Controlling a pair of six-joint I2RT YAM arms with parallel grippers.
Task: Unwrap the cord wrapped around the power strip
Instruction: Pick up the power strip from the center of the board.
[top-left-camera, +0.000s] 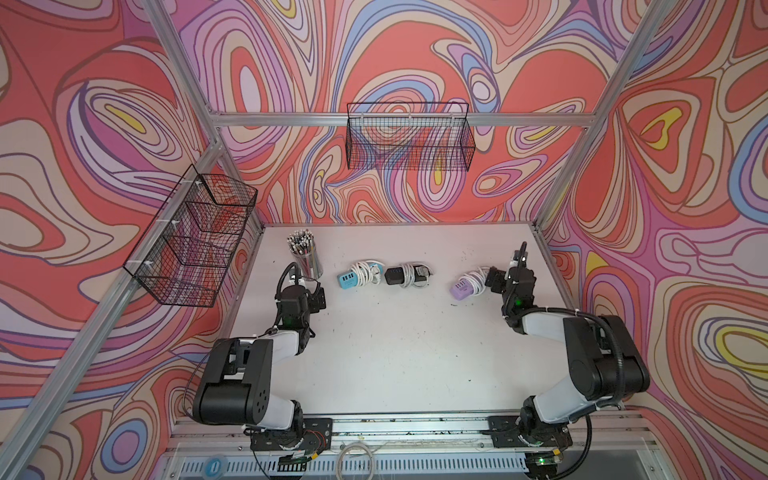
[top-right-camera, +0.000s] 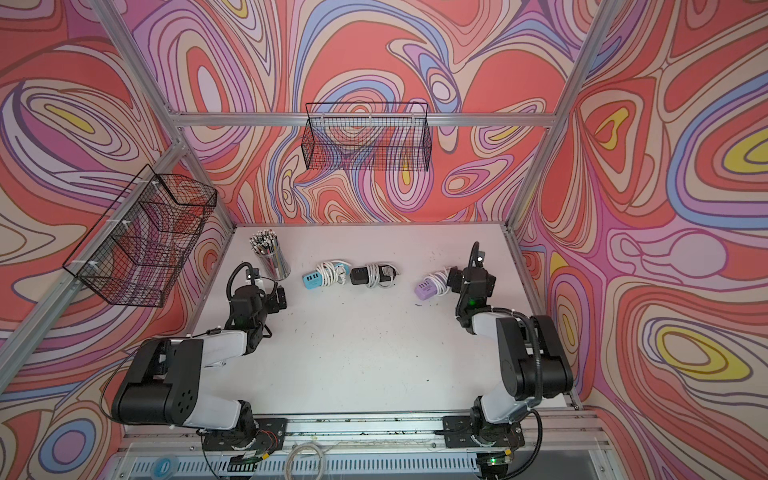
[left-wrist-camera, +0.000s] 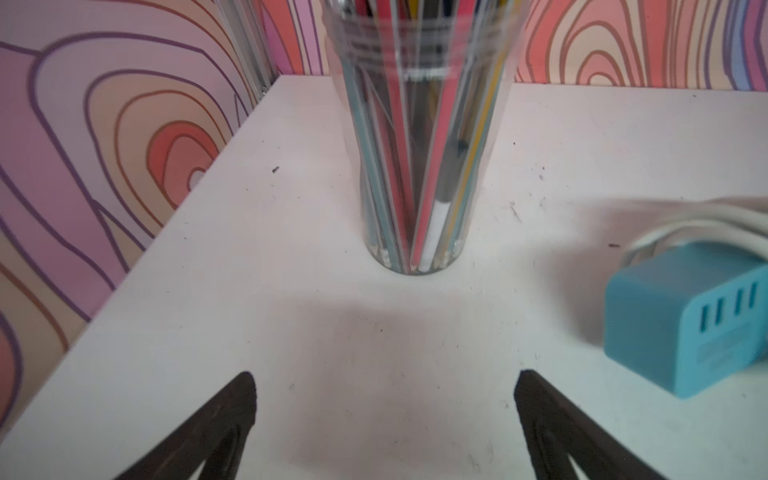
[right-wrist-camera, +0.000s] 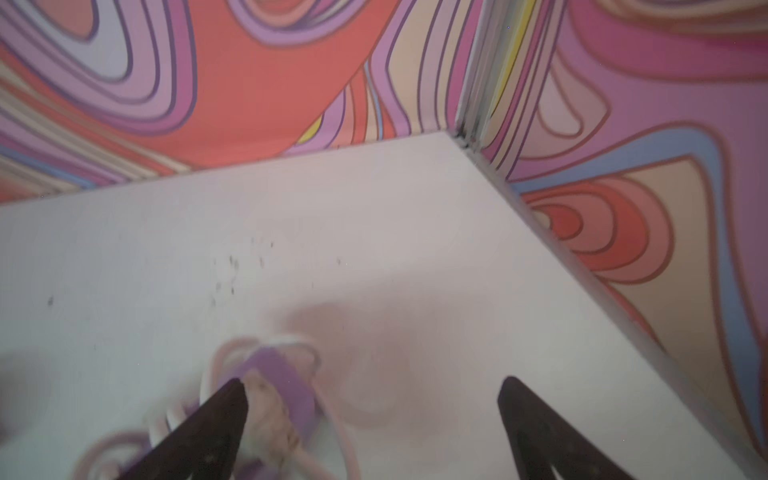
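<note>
Three small power strips lie in a row at the back of the white table (top-left-camera: 395, 353), each with a white cord wound round it: a blue one (top-left-camera: 350, 279), a black one (top-left-camera: 398, 275) and a purple one (top-left-camera: 461, 288). My right gripper (top-left-camera: 494, 279) stands open right beside the purple strip. In the right wrist view the purple strip (right-wrist-camera: 286, 382) and its cord (right-wrist-camera: 347, 440) are blurred, next to one finger (right-wrist-camera: 216, 419), and nothing is gripped. My left gripper (left-wrist-camera: 384, 376) is open over bare table, with the blue strip (left-wrist-camera: 681, 316) off to one side.
A clear cup of pencils (top-left-camera: 306, 259) stands just beyond the left gripper, near the back left corner. Empty black wire baskets hang on the back wall (top-left-camera: 409, 137) and the left wall (top-left-camera: 195, 237). Patterned walls enclose the table on three sides.
</note>
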